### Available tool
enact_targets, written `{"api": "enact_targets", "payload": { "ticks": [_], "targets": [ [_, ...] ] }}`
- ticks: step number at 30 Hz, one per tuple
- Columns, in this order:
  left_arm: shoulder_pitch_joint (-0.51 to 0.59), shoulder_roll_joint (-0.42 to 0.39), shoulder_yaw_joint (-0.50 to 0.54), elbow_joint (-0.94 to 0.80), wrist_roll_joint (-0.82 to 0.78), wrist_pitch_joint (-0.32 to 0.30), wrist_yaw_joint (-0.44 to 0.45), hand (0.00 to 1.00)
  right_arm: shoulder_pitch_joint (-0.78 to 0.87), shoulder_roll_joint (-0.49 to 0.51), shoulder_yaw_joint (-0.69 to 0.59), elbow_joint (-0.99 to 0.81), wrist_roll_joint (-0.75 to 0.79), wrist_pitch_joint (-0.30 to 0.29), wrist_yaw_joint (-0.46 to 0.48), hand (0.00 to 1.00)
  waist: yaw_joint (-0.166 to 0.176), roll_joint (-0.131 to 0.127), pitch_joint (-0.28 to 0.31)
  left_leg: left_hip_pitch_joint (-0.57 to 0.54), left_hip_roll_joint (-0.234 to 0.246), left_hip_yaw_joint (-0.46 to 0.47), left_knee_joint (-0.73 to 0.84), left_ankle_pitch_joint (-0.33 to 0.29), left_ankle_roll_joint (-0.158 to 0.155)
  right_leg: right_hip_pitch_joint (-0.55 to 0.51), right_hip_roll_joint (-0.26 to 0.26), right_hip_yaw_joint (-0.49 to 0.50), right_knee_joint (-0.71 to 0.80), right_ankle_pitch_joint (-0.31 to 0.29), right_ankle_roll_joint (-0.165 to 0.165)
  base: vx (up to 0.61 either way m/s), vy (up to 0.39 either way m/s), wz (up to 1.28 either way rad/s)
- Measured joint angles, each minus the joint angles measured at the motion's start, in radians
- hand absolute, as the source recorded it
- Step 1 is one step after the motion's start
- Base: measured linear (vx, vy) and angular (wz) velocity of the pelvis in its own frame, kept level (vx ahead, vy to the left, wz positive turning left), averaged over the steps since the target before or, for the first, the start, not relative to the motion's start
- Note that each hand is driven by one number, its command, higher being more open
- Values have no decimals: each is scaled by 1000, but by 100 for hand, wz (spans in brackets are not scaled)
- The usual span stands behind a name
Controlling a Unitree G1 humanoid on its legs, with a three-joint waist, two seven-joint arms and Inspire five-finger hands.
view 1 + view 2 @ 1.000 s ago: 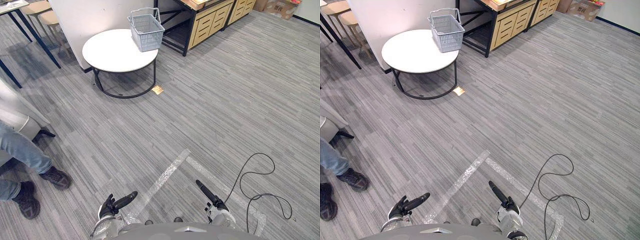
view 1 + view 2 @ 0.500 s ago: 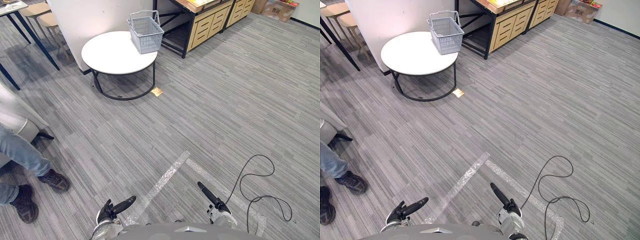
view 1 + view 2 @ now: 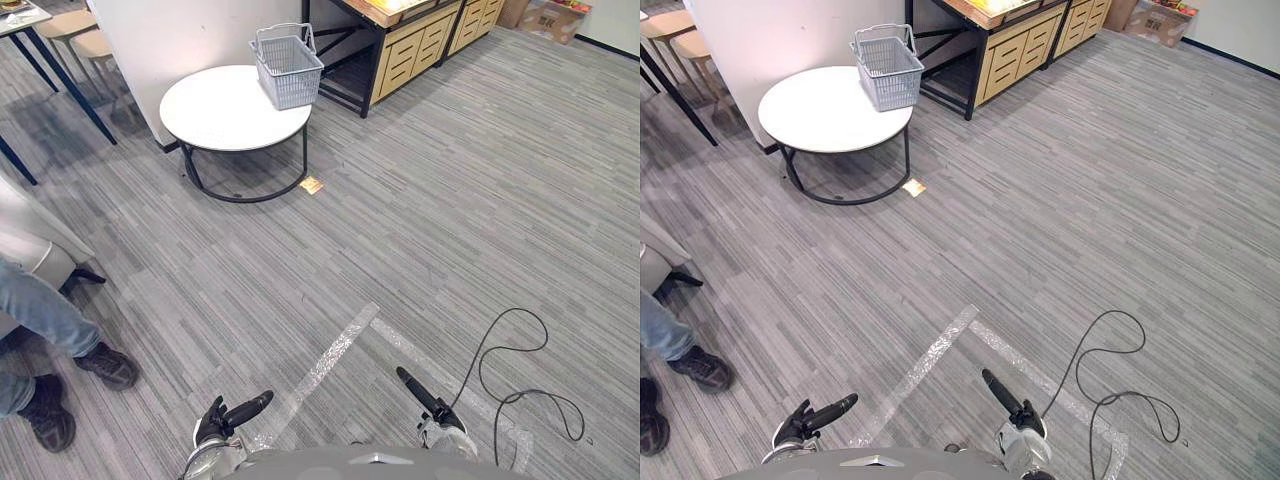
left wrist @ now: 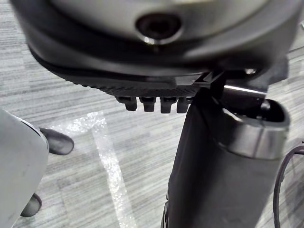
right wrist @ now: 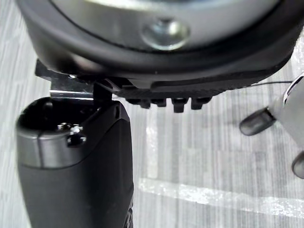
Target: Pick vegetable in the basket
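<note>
A grey wire basket (image 3: 288, 68) with its handle raised stands on the far rim of a round white table (image 3: 220, 110), well ahead and to the left. Whether anything lies in the basket cannot be told from here. Low at the near edge, my left hand (image 3: 238, 411) is open with straight fingers and holds nothing. My right hand (image 3: 424, 396) is likewise open and holds nothing. In the wrist views, the left thumb (image 4: 213, 166) and right thumb (image 5: 76, 171) hang over bare carpet.
A person's legs and dark shoes (image 3: 105, 365) are at the near left. A wooden drawer unit on a black frame (image 3: 415, 45) stands behind the table, by a white wall (image 3: 170, 30). Stools (image 3: 85, 35) are at the far left. Clear tape strips (image 3: 330, 355) mark the grey carpet.
The whole picture has shifted a little, so the camera has moved. Both hands keep their pose low at the near edge. The person's shoes have slid slightly.
</note>
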Motion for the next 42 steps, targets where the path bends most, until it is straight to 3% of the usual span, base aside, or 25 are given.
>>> {"api": "enact_targets", "payload": {
  "ticks": [13, 21, 28, 31, 35, 38, 40, 42],
  "targets": [
    [0, 0, 1, 8, -1, -1, 0, 100, 34, -8, 17, 0, -22, 0, 0, 100, 1, 3, -7, -1, 2, 29, 1, -5, 3, -10, 3, 27, 1, 0, 0, -38, -58, -7],
    [0, 0, 6, 8, -2, -2, -8, 100, 40, -13, 35, 1, -36, 0, 0, 100, 3, 4, -6, -27, 6, 49, 90, -49, 7, -10, 0, 33, 21, 0, 0, -36, -48, -7],
    [-6, 0, 38, 6, -1, -2, -9, 100, 46, -17, 34, 2, -35, 1, 4, 100, 26, 5, -5, -51, 6, 61, 129, -73, 37, -29, -4, 34, 38, -1, 0, -40, -32, -4],
    [-7, 0, 45, 5, -2, -2, -9, 100, 41, -27, 34, 1, -35, 1, 6, 100, 25, 9, 1, -75, 8, 74, 174, -95, 42, -76, -11, 37, 126, -38, -11, -54, -13, -10],
    [-8, 0, 41, 4, -2, -2, -9, 100, 42, -35, 22, 1, -31, 1, 8, 100, 23, 16, 13, -81, -4, 77, 216, -130, 82, -189, -50, 5, 404, -141, 1, -77, 17, -1],
    [-8, 3, 40, 5, -2, -2, -11, 100, 56, -25, -11, -20, -5, 1, 14, 100, 17, 10, 27, -59, -24, 39, 231, -140, 107, -321, -119, -44, 743, -144, 2, -25, 17, 31],
    [-7, 13, 45, 3, -2, -2, -6, 100, 63, -14, -26, -40, 12, 0, 17, 100, 14, -3, 37, -21, -28, 11, 232, -148, 115, -361, -141, -41, 862, -162, -16, 101, -32, 45],
    [-7, 10, 52, 4, -1, -2, -6, 100, 62, -13, -26, -49, 11, -2, 21, 100, 1, 4, 38, 8, -7, -13, 215, -154, 105, -389, -135, -45, 846, -169, -26, 158, -38, 37]
  ]
}}
